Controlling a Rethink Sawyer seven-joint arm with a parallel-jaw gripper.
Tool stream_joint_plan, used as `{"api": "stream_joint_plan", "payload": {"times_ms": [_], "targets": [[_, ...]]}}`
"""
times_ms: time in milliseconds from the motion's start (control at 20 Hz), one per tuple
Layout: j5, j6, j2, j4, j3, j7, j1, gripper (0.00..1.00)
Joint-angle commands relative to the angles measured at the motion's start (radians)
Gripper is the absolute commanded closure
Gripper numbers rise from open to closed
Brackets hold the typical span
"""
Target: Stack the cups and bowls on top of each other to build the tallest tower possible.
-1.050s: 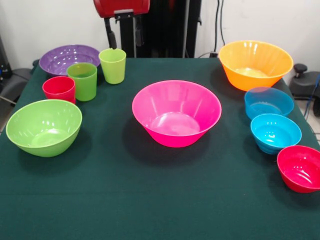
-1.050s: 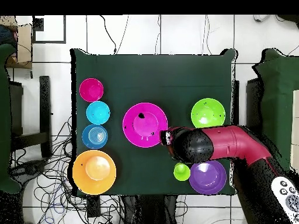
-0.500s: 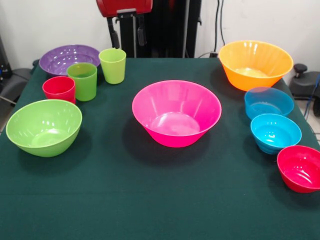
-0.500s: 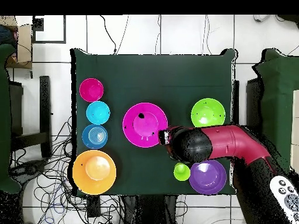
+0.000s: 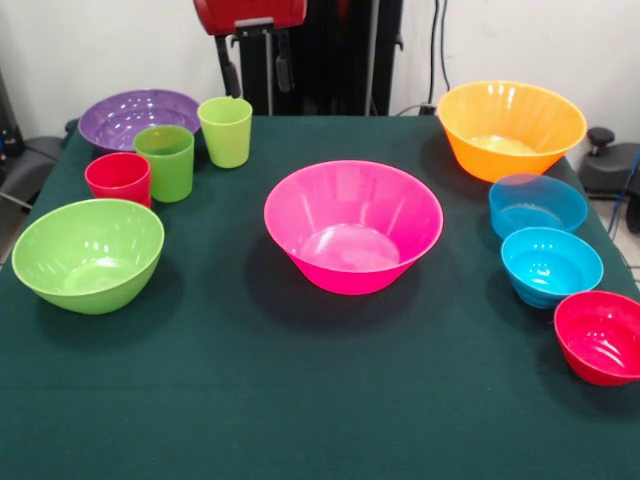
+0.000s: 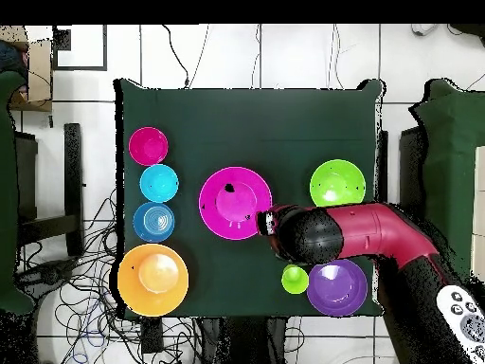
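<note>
Lime-green cup [image 5: 226, 130] just below the empty end effector [image 5: 256, 68], fingers [image 5: 231, 78] spread apart.

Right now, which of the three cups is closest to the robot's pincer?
The lime-green cup. It stands just below the pincer, at the back by the purple bowl; the green cup and red cup sit farther forward.

On the green worktop [image 6: 265, 123], the red arm [image 6: 369, 235] reaches between the pink bowl [image 6: 234, 202], green bowl [image 6: 337, 183], purple bowl [image 6: 337, 288] and lime cup [image 6: 295, 279].
</note>
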State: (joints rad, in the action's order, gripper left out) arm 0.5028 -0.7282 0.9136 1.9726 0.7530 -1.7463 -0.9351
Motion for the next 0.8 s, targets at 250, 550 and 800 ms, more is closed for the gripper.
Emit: {"api": "stream_joint_plan", "payload": {"times_ms": [250, 550, 800], "targets": [[0.044, 0.048, -0.086, -0.008, -0.056, -0.015, 0.041, 0.0], [0.053, 0.064, -0.098, -0.006, -0.063, -0.028, 0.048, 0.0], [0.062, 0.091, -0.109, 0.003, -0.074, -0.041, 0.052, 0.0]]}}
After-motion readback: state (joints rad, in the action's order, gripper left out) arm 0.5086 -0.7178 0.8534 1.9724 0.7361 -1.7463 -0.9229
